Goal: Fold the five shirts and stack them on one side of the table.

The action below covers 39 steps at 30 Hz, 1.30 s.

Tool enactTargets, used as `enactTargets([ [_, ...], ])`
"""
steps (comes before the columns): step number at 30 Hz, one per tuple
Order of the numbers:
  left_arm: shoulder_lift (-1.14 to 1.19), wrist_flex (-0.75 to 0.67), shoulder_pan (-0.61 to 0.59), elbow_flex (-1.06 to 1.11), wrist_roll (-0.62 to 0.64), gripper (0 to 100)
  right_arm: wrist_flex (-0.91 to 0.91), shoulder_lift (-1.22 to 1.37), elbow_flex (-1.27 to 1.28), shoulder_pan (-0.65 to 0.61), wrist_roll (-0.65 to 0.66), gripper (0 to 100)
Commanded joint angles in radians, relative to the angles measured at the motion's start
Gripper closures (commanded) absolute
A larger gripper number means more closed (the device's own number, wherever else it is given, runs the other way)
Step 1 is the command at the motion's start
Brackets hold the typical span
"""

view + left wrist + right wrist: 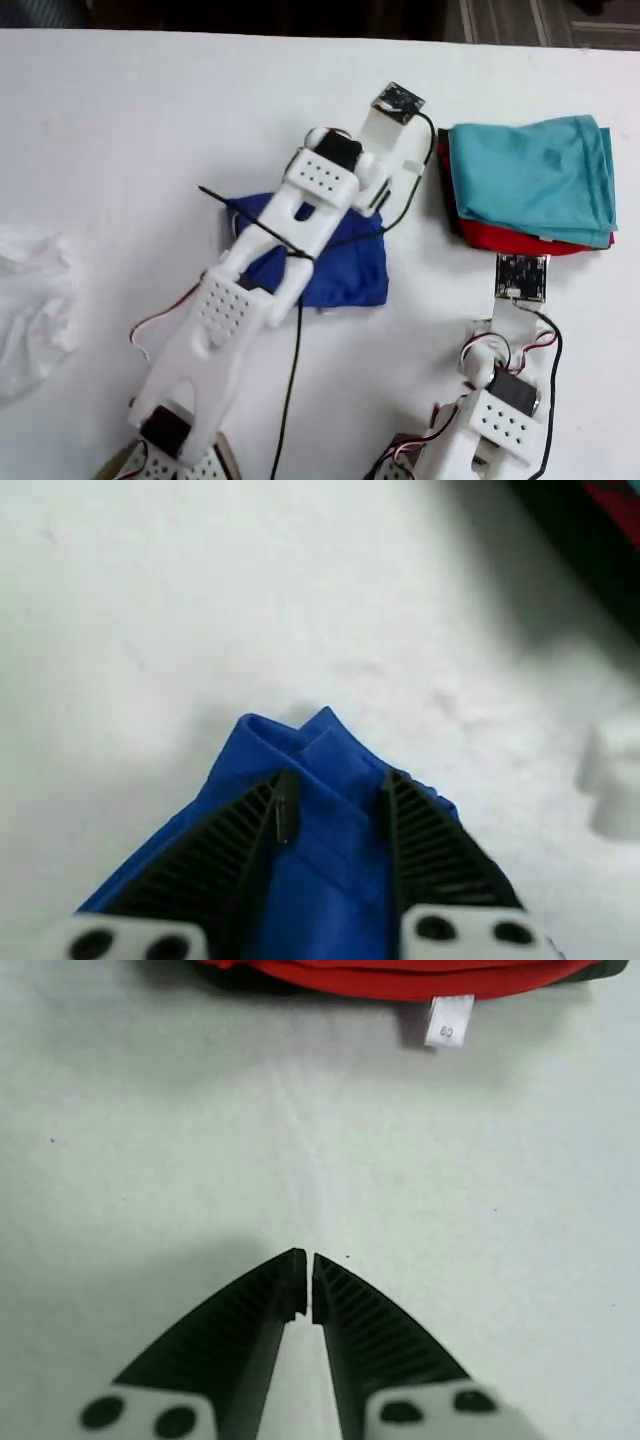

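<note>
A blue shirt (345,270) lies folded at the table's middle, partly under my left arm (250,300). In the left wrist view my left gripper (335,805) is partly open at the edge of the blue shirt (320,745), with cloth between its fingers, just above the white table. At the right side sits a stack with a folded teal shirt (535,175) on top and a red shirt (510,238) beneath. My right gripper (305,1282) is shut and holds nothing, a short way in front of the red shirt (400,975) with its white tag (448,1020). A crumpled white shirt (30,300) lies at the left edge.
The white table (150,120) is bare across its far left half. A dark layer (590,550) shows at the bottom of the stack. Cables hang from both arms, and my right arm (500,420) stands at the near right.
</note>
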Motion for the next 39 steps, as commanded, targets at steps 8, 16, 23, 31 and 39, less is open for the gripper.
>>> enactTargets([
  [8, -0.058, 0.044, 0.071, -0.039, 0.003, 96, -0.016, -0.019, -0.005, -0.004, 0.008, 98.0],
  [16, -0.126, 0.129, 0.12, -0.039, 0.002, 86, -0.016, -0.019, -0.005, -0.004, 0.008, 98.0],
  [23, -0.178, 0.19, 0.051, -0.097, -0.063, 86, -0.015, -0.024, -0.006, 0.001, 0.005, 98.0],
  [31, -0.298, 0.404, -0.097, -0.323, -0.063, 86, 0.081, -0.019, -0.13, -0.008, 0.008, 98.0],
  [39, -0.244, 0.397, -0.296, -0.09, -0.1, 86, 0.283, 0.022, -0.43, -0.355, 0.003, 98.1],
])
